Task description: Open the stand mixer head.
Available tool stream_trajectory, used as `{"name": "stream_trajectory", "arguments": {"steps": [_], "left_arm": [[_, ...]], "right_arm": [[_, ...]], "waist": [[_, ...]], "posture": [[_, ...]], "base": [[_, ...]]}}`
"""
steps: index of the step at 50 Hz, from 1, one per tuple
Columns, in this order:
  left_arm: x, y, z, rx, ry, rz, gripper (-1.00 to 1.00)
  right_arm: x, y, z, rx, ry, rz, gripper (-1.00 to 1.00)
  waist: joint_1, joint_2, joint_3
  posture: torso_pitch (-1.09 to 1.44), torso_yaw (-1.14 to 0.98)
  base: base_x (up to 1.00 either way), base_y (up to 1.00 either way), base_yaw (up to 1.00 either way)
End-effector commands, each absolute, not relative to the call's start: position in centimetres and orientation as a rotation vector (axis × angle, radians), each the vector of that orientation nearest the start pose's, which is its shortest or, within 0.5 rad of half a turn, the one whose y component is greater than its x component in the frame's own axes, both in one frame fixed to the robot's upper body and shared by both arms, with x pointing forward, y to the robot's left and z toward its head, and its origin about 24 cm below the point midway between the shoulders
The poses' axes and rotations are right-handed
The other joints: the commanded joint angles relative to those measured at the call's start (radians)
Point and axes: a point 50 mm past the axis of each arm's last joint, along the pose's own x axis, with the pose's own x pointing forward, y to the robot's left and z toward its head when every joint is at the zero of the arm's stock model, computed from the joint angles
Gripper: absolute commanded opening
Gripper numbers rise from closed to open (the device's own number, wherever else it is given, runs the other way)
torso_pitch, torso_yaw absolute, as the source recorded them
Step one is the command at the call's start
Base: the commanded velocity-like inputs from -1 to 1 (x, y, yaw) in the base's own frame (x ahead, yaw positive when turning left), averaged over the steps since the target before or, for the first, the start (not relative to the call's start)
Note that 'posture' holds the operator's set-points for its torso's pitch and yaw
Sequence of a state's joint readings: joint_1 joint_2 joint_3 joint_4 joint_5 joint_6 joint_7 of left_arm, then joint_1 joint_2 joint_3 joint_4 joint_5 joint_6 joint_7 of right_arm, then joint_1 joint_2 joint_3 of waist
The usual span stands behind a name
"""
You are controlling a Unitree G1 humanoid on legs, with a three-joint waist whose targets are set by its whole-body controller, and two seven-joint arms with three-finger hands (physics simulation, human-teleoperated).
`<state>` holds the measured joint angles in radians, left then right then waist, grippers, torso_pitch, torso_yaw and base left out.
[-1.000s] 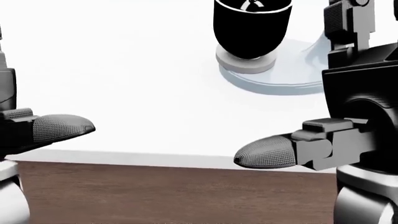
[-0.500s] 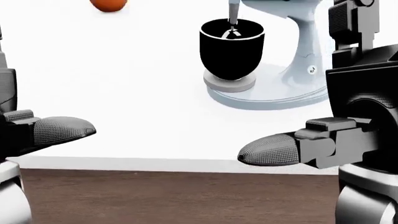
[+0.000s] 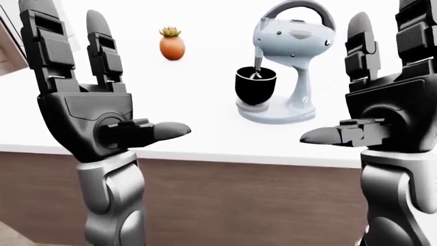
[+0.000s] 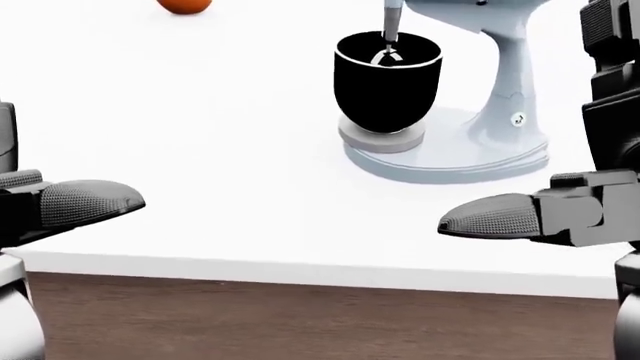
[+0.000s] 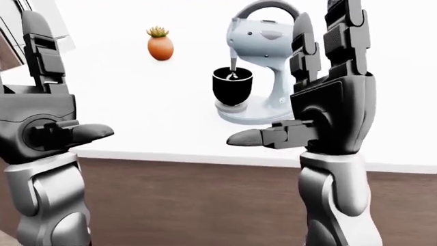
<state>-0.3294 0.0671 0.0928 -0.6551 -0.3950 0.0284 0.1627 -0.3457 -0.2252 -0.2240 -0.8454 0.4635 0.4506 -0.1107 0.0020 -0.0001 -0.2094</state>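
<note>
The pale blue-grey stand mixer (image 3: 295, 61) stands on the white counter (image 3: 191, 102), right of the middle in the left-eye view. Its head (image 3: 293, 35) is down, with the beater in the black bowl (image 3: 254, 84). The head view shows the bowl (image 4: 387, 79) and the mixer's base (image 4: 470, 154). My left hand (image 3: 116, 77) is raised at the left, open and empty. My right hand (image 3: 341, 77) is raised at the right, open and empty. Both hands hang before the counter's near edge, apart from the mixer. The right hand covers part of the mixer in the right-eye view.
An orange pot with a small green plant (image 3: 171, 45) stands on the counter, left of the mixer. A brown cabinet face (image 3: 239, 195) drops below the counter's near edge.
The whole head view has shifted, so the camera moved: the mixer and bowl slid down and more of the mixer shows. My right hand has drifted right in the view.
</note>
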Motion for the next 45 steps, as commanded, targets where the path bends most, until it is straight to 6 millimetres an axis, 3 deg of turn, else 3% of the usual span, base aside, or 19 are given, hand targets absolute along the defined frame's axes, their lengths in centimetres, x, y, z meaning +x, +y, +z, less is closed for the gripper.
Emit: {"name": "stream_trajectory", "arguments": {"steps": [1,6,18,30,45], "left_arm": [[22.1,15.8,26.0,-0.379,-0.956,-0.066,1.00],[22.2,15.9,25.9,-0.382,-0.952,-0.064,1.00],[22.3,15.9,25.6,-0.383,-0.947,-0.059,1.00],[22.3,16.0,25.6,-0.376,-0.946,-0.050,1.00],[22.3,16.0,25.5,-0.372,-0.943,-0.049,1.00]], "right_arm": [[21.3,-17.1,26.8,0.102,-0.733,0.117,1.00],[21.4,-17.6,26.5,0.028,-0.670,0.104,1.00],[20.8,-18.9,27.1,0.061,-0.601,0.128,1.00],[21.6,-20.4,28.5,0.383,-0.479,0.080,1.00],[21.2,-21.2,27.0,0.446,-0.431,0.026,1.00]], "waist": [[0.000,-0.001,-0.006],[0.000,-0.004,-0.011],[-0.003,-0.005,-0.013],[-0.004,-0.010,-0.005],[0.002,-0.020,0.002]], "posture": [[-0.27,0.00],[-0.27,0.00],[-0.27,0.00],[-0.27,0.00],[-0.27,0.00]], "base": [[0.00,0.00,0.00],[0.00,0.00,0.00],[0.00,0.00,0.00],[0.00,0.00,0.00],[0.00,0.00,0.00]]}}
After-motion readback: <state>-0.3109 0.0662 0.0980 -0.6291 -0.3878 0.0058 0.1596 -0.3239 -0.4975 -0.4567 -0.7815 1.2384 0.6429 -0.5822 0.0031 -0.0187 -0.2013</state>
